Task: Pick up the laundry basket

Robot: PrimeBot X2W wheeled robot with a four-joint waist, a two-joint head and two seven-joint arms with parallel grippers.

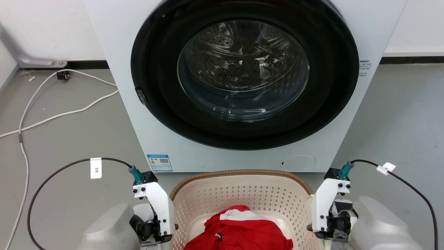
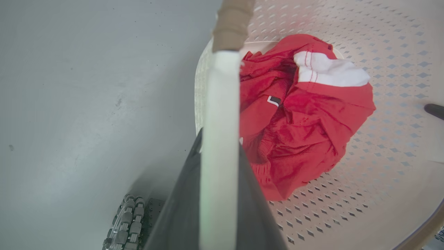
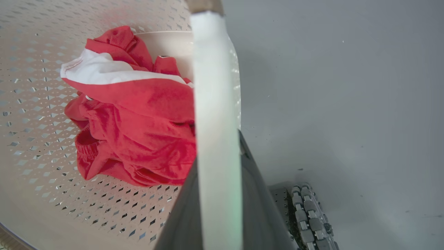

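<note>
— Grey floor (image 1: 62, 139) is spreading out around both arms, and a white washing machine (image 1: 114, 69) is standing just ahead of the grippers, its round door facing them. Where is the laundry basket showing?
— The laundry basket (image 1: 242, 194) is showing between the two grippers, close in front of the machine, with a crumpled red and white garment (image 1: 239, 232) lying inside it. Whether it is resting on the floor is not showing.
— What is the left gripper doing?
— The left gripper (image 2: 220, 146) is gripping the basket's white left handle (image 2: 222, 90), its dark fingers (image 2: 180, 208) pressing on either side. The brown rim (image 2: 231, 21) is running on beyond the fingertips.
— And the right gripper?
— The right gripper (image 3: 218, 149) is clamping the white right handle (image 3: 210, 76) likewise, with the garment lying to its inner side.
</note>
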